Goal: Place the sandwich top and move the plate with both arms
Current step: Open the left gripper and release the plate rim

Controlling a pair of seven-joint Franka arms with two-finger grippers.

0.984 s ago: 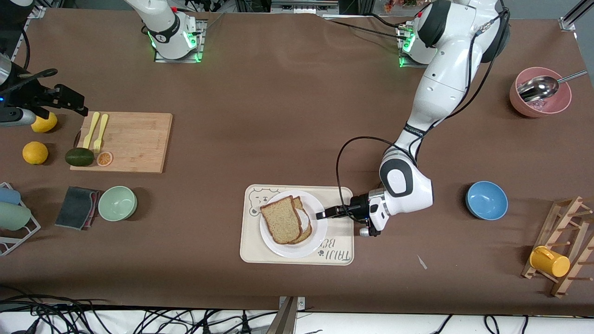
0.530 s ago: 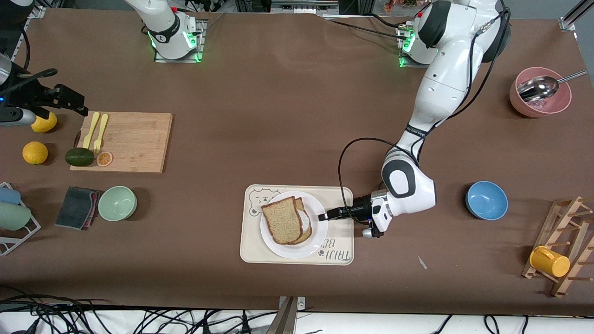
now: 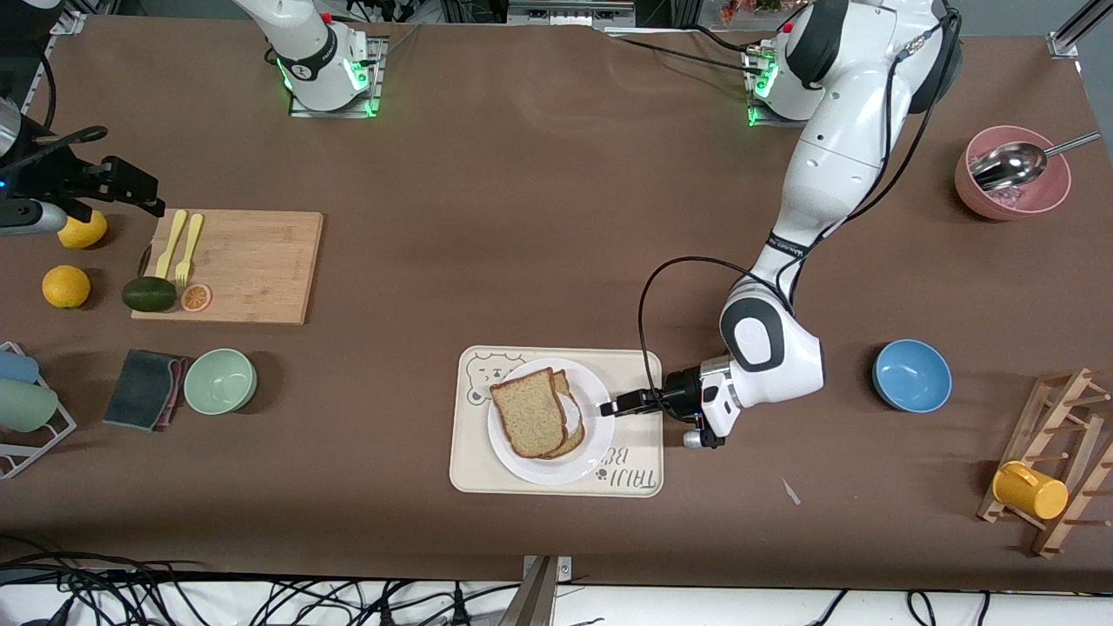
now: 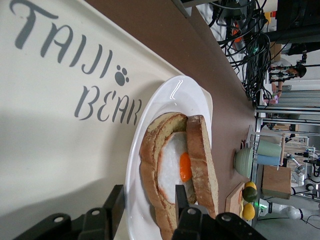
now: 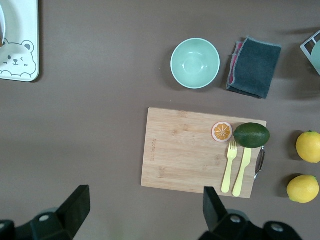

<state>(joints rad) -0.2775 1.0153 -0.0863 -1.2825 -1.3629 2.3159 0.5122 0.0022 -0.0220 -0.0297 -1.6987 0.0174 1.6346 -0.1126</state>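
The sandwich top (image 3: pixel 526 410) lies on the egg-bearing slice (image 4: pixel 156 165) on the white plate (image 3: pixel 556 465), which sits on the cream bear-print tray (image 3: pixel 630 465). In the left wrist view the top slice (image 4: pixel 202 160) covers only part of the egg, and the plate's rim (image 4: pixel 175 100) shows. My left gripper (image 3: pixel 607 406) is low at the plate's edge toward the left arm's end, open, with nothing between its fingers (image 4: pixel 148 199). My right gripper (image 3: pixel 139 189) waits high near the cutting board, open and empty (image 5: pixel 145 210).
A wooden cutting board (image 3: pixel 252 265) holds a yellow fork and knife, an avocado and an orange slice. Lemons, a green bowl (image 3: pixel 220 380) and a grey cloth (image 3: pixel 143 389) are nearby. A blue bowl (image 3: pixel 911 375), a pink bowl (image 3: pixel 1013 187) and a mug rack (image 3: pixel 1069 452) stand at the left arm's end.
My left gripper and wrist have shifted slightly toward the left arm's end, away from the plate's middle. The plate, sandwich and right arm have not moved.
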